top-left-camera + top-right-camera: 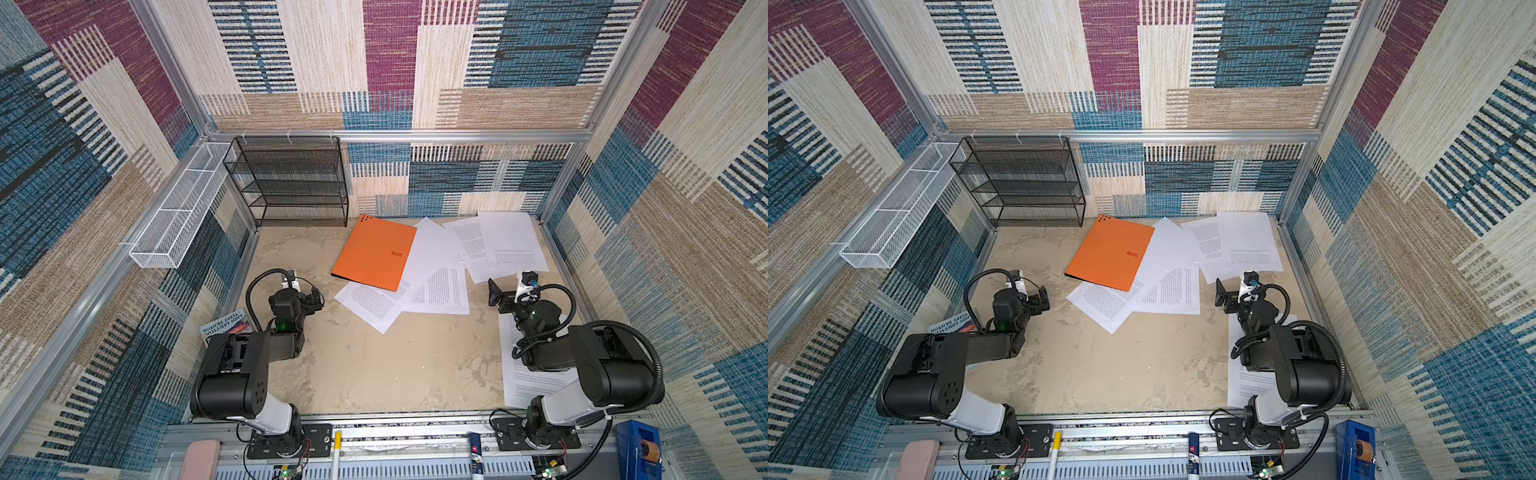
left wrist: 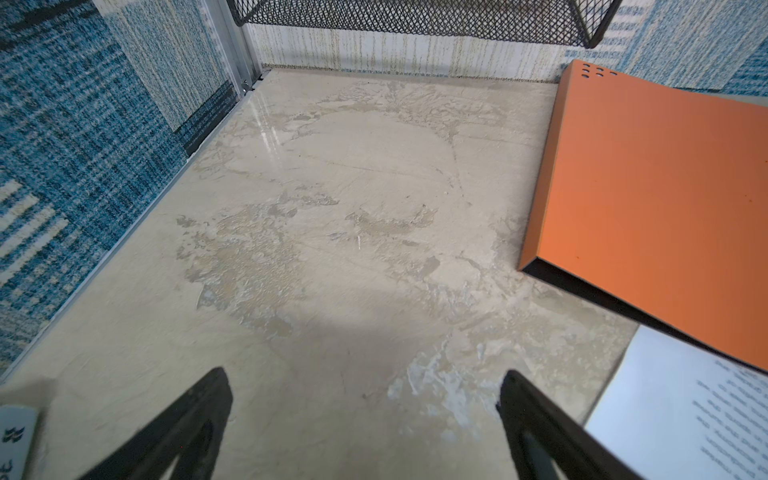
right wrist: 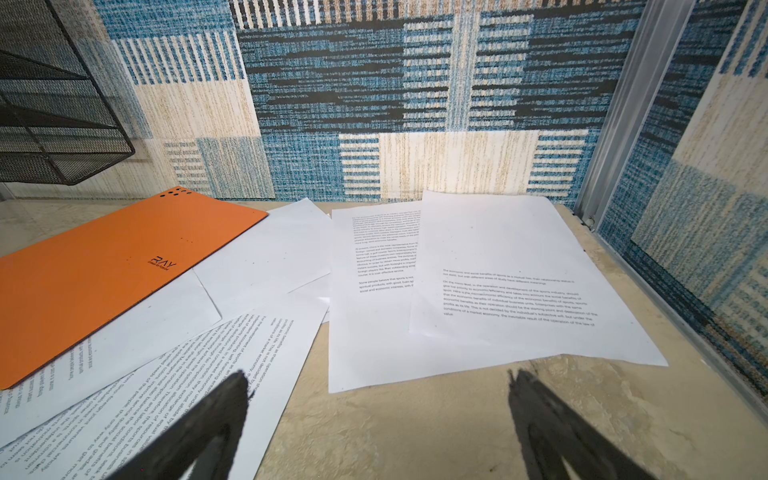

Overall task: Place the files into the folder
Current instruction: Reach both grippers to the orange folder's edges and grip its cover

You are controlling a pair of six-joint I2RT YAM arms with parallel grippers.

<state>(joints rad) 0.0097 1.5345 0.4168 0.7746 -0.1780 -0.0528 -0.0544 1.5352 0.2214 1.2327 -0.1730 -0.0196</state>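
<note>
Beige marbled bench [image 1: 374, 374] carries the files [image 1: 436, 291], fanned toward its back right corner, one under my right arm [image 1: 602, 361] by the front edge. The closed orange folder [image 1: 374, 253] lies on some near the back edge. My left gripper [image 2: 365, 374] and right gripper [image 3: 378, 376] hang splayed, empty. I fear flat sheets could slip or crease when pinched, dragging the folder. Its logo [image 3: 162, 262] reads "RAY"; the paperback [image 1: 226, 326] by the left edge, "TERRY DENTON".

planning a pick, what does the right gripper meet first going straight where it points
Probably the lower of two overlapping printed sheets, just ahead of the open right gripper; depth is unclear.
</note>
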